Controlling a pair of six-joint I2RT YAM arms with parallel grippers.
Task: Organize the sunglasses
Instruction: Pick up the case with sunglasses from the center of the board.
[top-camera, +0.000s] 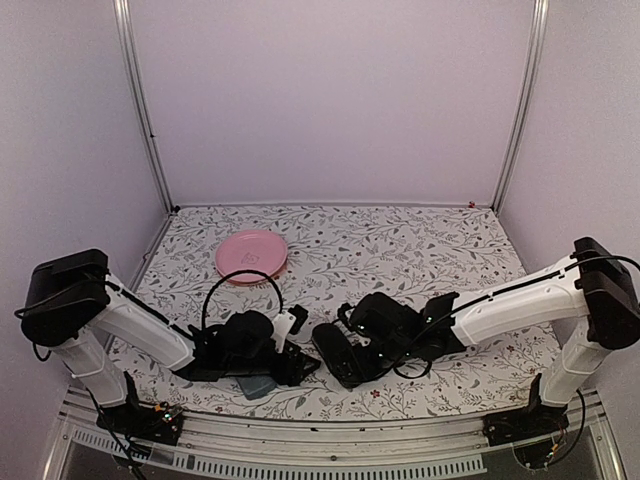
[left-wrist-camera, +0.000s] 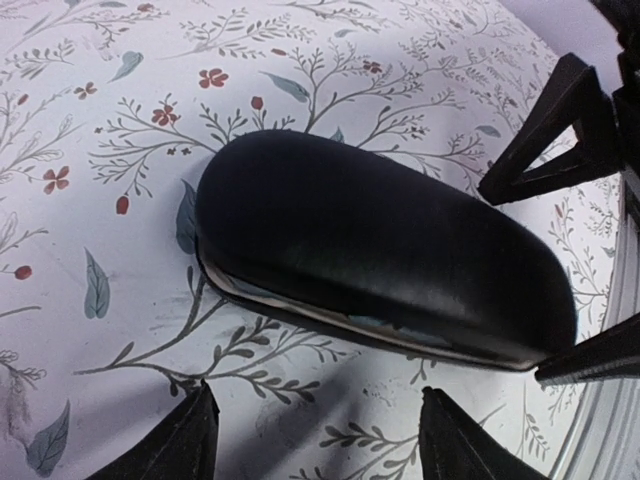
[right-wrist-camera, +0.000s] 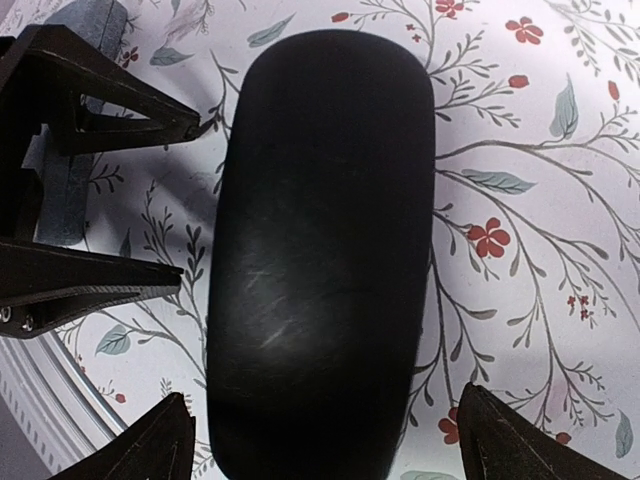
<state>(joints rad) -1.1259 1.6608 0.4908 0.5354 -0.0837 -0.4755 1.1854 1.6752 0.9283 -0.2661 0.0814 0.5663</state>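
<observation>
No sunglasses show in any view; they are hidden or out of view. A black oblong hard case (top-camera: 338, 360) lies on the floral tabletop between the two arms, its lid down with a thin pale seam (left-wrist-camera: 300, 305) along the edge. My right gripper (right-wrist-camera: 330, 448) is open and straddles the case's (right-wrist-camera: 320, 250) near end, with a gap between each finger and the case's sides. My left gripper (left-wrist-camera: 315, 440) is open with only tabletop between its fingers; the case (left-wrist-camera: 380, 250) lies just beyond its tips.
A grey-blue case (top-camera: 257, 385) lies by the left gripper near the front edge and shows behind the left gripper's fingers (right-wrist-camera: 90, 110) in the right wrist view. A pink plate (top-camera: 251, 255) sits further back on the left. White walls enclose the table.
</observation>
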